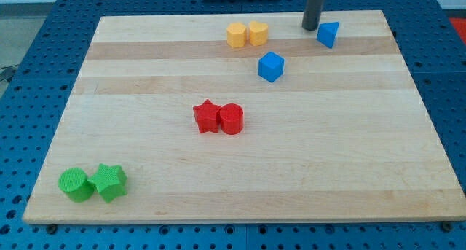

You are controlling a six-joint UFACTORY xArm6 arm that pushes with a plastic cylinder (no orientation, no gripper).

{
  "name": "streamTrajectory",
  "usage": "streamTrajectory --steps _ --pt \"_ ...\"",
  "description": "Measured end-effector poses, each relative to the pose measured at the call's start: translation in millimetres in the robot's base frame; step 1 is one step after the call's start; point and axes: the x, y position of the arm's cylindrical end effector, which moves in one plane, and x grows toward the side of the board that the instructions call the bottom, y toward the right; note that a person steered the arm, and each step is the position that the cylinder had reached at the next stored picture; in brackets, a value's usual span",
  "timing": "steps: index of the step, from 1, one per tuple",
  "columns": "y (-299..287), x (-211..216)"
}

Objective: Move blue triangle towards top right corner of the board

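The blue triangle (328, 34) lies near the top right of the wooden board (349, 148). My tip (311, 28) stands just to the triangle's left, a small gap apart, near the board's top edge. The rod rises out of the view's top.
A blue cube (270, 66) lies below and left of the triangle. Two yellow blocks (246, 34) sit side by side at the top centre. A red star (207, 116) and red cylinder (231, 119) sit mid-board. A green cylinder (76, 185) and green star (110, 181) sit bottom left.
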Motion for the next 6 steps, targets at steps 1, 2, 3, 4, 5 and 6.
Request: streamTrajectory --steps 1,2,3,4,5,6 --pt "-11.0 13.0" --pt "-9.5 22.6" --pt "12.7 20.3" --pt "39.2 19.8" --pt "57.1 19.7" --pt "60.6 19.7"
